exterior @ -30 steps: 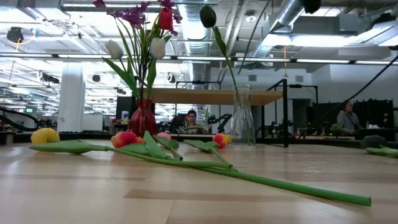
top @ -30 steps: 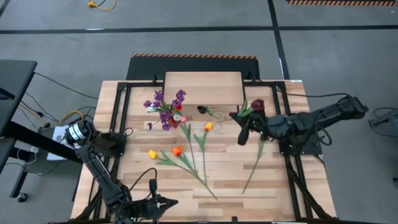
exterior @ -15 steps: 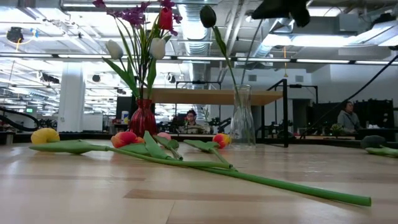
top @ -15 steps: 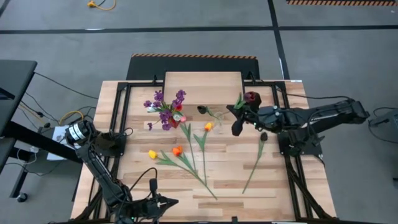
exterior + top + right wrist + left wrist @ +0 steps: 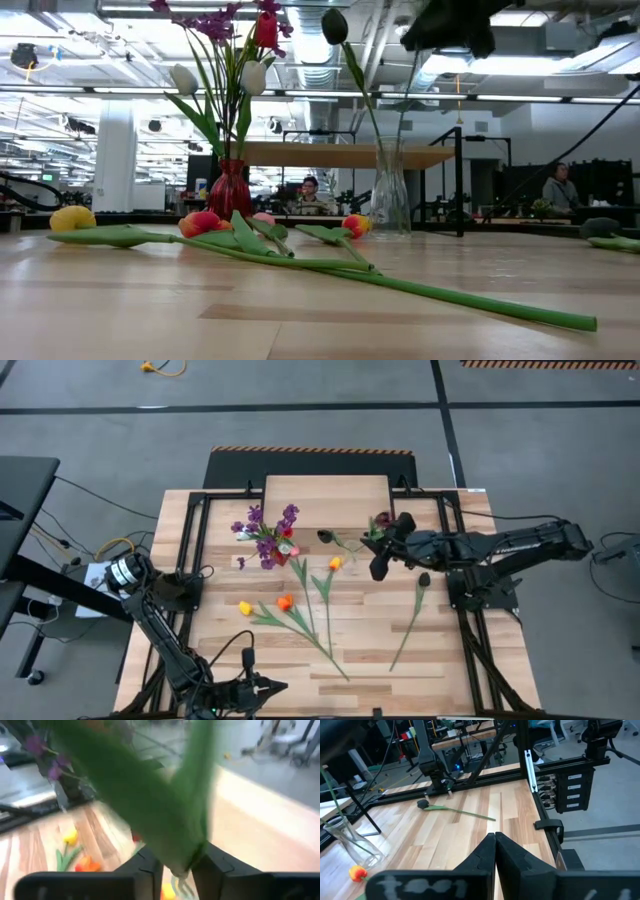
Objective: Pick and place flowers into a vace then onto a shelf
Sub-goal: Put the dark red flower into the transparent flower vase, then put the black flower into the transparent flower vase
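**Spotter:** Right arm, what have you got?

**Me:** My right gripper (image 5: 177, 862) is starting to open around the green stem of a dark red tulip (image 5: 383, 520), with a broad leaf splayed right across my wrist camera. I'm hanging high over the surface (image 5: 350, 650).

**Spotter:** And below you?

**Me:** The clear glass vase (image 5: 389, 195) stands straight beneath my gripper. From table height the stem runs down from me toward its neck. I can't tell how deep the end has gone. A darker tulip (image 5: 334, 25) already leans out of that vase, just beside my fingers.

**Spotter:** So how do you finish this cleanly?

**Me:** I'd say keep the stem plumb over the mouth and lower it without dragging sideways. That glass looks light and tall, and a side push could tip it. Let go fully only once the stem sits well inside, and lift straight up so the leaf doesn't catch me.

**Spotter:** Anything else nearby?

**Me:** Farther out from my gripper is the red vase (image 5: 229, 190) of purple sprigs. The loose tulips (image 5: 300, 615) lie flat between me and the table's near edge. The shelf (image 5: 326, 500) stands just beyond the vases. My left gripper (image 5: 495, 840) waits pressed shut at the near corner, well apart from all this.
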You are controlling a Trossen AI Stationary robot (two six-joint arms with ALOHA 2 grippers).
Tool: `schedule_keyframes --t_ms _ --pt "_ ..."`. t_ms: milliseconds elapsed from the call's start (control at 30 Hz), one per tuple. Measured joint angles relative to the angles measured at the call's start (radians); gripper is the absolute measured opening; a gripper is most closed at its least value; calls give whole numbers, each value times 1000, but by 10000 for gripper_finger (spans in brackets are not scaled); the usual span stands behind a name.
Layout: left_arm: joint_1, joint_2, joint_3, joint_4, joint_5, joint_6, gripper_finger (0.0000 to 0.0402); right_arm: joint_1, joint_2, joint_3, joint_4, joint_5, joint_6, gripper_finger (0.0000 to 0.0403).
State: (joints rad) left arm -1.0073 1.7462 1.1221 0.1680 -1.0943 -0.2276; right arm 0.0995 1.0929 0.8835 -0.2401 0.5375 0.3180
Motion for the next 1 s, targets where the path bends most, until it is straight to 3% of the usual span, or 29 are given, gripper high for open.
schedule_keyframes --t_ms 567,767,1000 --pt "0 0 0 3 14 -2 0 -27 0 0 -307 -136 130 220" --pt "0 0 0 2 60 -29 0 -7 -1 0 -402 -159 200 232" --pt "0 0 0 -3 69 -45 0 -2 -1 0 -670 -206 463 225"
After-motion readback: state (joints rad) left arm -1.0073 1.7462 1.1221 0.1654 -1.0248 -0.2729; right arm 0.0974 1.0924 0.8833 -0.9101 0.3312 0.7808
